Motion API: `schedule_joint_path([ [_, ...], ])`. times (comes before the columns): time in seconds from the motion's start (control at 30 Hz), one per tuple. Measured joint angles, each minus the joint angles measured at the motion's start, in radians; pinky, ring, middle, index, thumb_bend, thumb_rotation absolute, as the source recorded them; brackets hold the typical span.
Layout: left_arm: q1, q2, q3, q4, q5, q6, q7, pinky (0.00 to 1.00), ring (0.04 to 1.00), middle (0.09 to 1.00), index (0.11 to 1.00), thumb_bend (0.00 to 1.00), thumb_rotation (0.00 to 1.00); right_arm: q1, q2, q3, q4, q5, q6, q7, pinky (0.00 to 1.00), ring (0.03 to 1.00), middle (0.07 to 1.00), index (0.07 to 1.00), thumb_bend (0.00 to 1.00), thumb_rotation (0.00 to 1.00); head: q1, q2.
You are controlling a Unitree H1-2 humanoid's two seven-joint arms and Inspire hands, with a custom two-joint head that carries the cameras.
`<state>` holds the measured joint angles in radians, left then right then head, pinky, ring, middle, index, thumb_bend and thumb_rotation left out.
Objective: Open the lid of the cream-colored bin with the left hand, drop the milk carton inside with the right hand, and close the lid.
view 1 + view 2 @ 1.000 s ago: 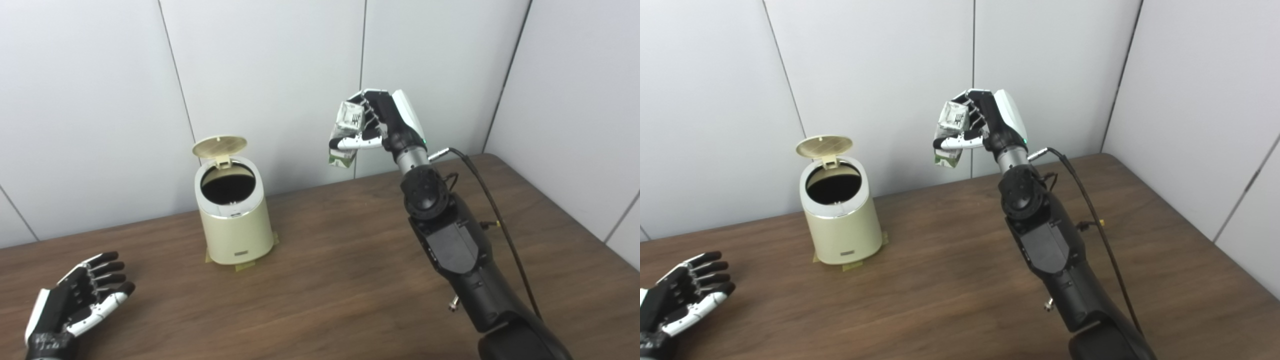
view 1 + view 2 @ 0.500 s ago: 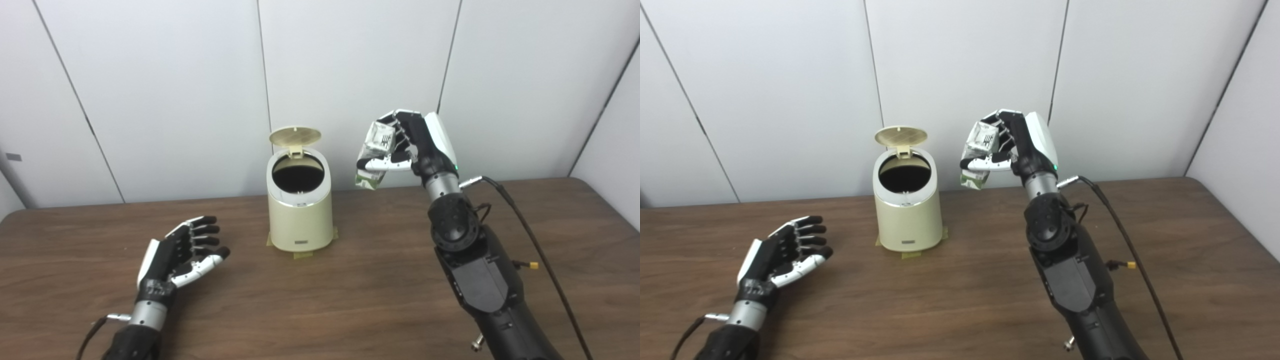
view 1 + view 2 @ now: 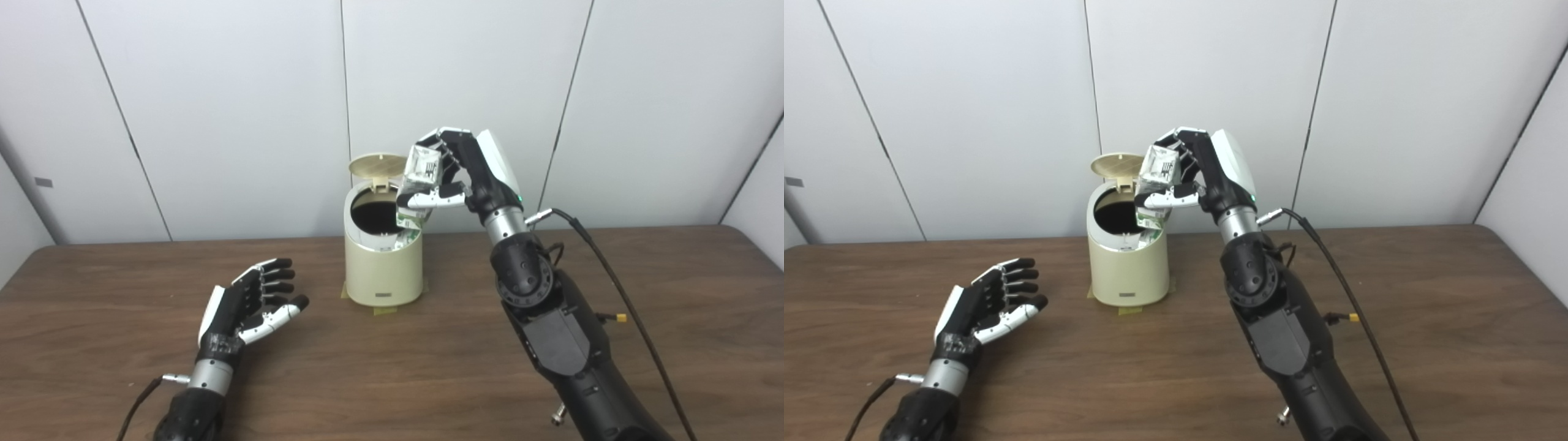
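Left eye view: the right hand [image 3: 465, 171] is gripping a crumpled milk carton [image 3: 418, 184] between its fingers [image 3: 447, 147] and thumb, holding it at the right rim of the cream-colored bin [image 3: 384, 269]. The carton's lower end is overlapping the rim, hanging just over the dark opening. Half a second ago it was hanging well to the right of the bin, so the hand is closing in for the drop (the camera has shifted a little too). The lid [image 3: 378, 165] is standing open, tilted back on its hinge. The left hand [image 3: 251, 303] is held above the wooden table [image 3: 674, 294], fingers spread and holding nothing.

Right eye view: the carton [image 3: 1155, 187] is again sitting over the bin's right rim, not fully centred on the opening [image 3: 1118, 215]. The left hand [image 3: 986, 301] is waiting well apart from the bin [image 3: 1127, 269]. Judging from this, a slight further move leftward seems needed before releasing; closing the lid is not yet done.
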<state>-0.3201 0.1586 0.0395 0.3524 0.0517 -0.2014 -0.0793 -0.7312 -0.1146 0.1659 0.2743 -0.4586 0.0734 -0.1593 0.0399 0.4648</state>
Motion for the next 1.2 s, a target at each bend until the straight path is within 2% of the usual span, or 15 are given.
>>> schedule_joint_path([
  [0.27,-0.014,-0.002,-0.009,0.021,0.001,-0.019,0.001,0.61,0.673,0.727,0.756,0.74,0.23,-0.008,0.028,0.006,0.000,-0.023,0.005,0.006,0.29,0.340,0.432,0.528,0.52,0.00,0.005,0.003],
  [0.37,-0.014,-0.005,-0.008,0.020,0.001,-0.019,0.002,0.61,0.673,0.729,0.752,0.74,0.21,-0.017,0.032,0.012,0.012,-0.026,0.002,0.009,0.29,0.340,0.429,0.528,0.52,0.00,0.008,0.006],
  [0.73,-0.011,-0.019,-0.006,0.008,-0.002,-0.015,0.003,0.60,0.683,0.737,0.750,0.72,0.19,-0.041,0.042,0.038,0.102,-0.048,-0.054,-0.014,0.32,0.365,0.440,0.519,0.53,0.00,0.017,0.017],
  [1.2,0.007,-0.023,-0.008,-0.020,0.001,-0.010,0.009,0.61,0.675,0.729,0.744,0.74,0.19,-0.095,0.031,0.080,0.283,-0.105,-0.207,-0.118,0.33,0.375,0.448,0.519,0.53,0.00,0.023,0.029],
])
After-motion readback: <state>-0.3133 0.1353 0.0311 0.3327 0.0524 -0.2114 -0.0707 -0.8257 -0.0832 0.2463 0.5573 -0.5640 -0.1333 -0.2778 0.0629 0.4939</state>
